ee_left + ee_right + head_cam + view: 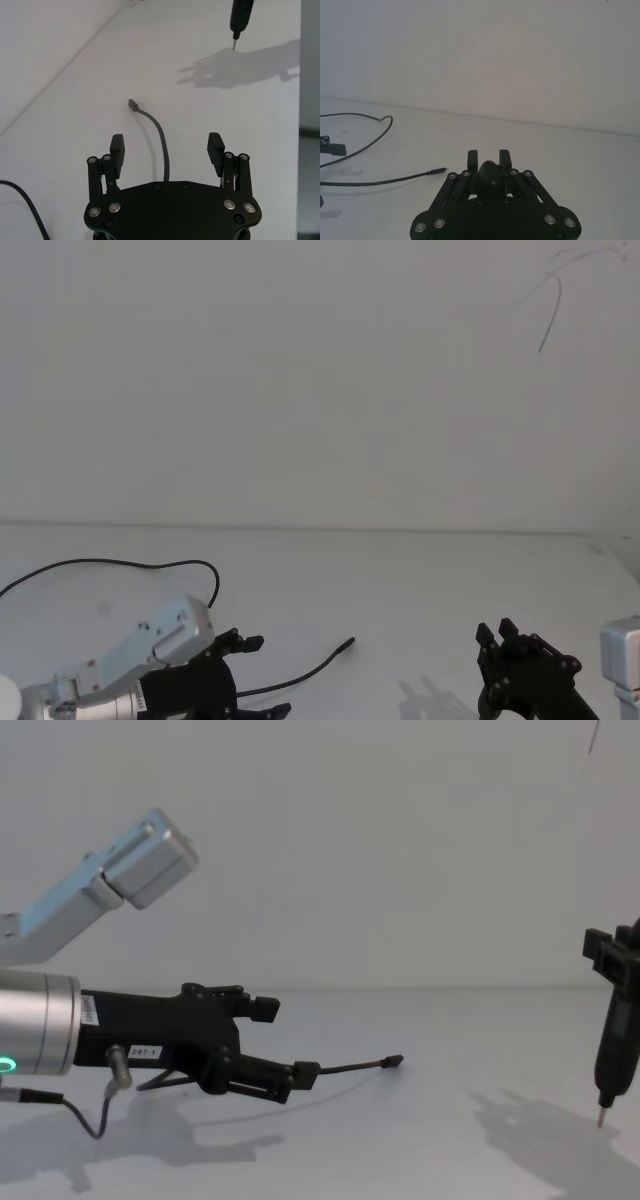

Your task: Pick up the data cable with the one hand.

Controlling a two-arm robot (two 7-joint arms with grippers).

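Closest of all, low on the robot's left, the left gripper [288, 1040] reaches forward just above the white tabletop [400, 570]. It is a black clamp on a silver cylindrical wrist that shows a green light ring. Its jaws stand wide open, one finger on each side of the data cable [161, 137], and they have not closed on it. This thin black cable arches above the tabletop near the gripper. It runs out from under the gripper, between the two fingers, and curves gently away toward the middle of the tabletop. It ends in a small black plug [395, 1062] that rests beyond the fingertips. The rest of the cable [100, 562] loops across the tabletop behind the left arm. Low on the robot's right, well away from the cable, the right gripper [488, 157] hangs over the tabletop with its jaws drawn close together. From the side, the black pen-like tool it holds points down, its thin metal tip close to the tabletop.
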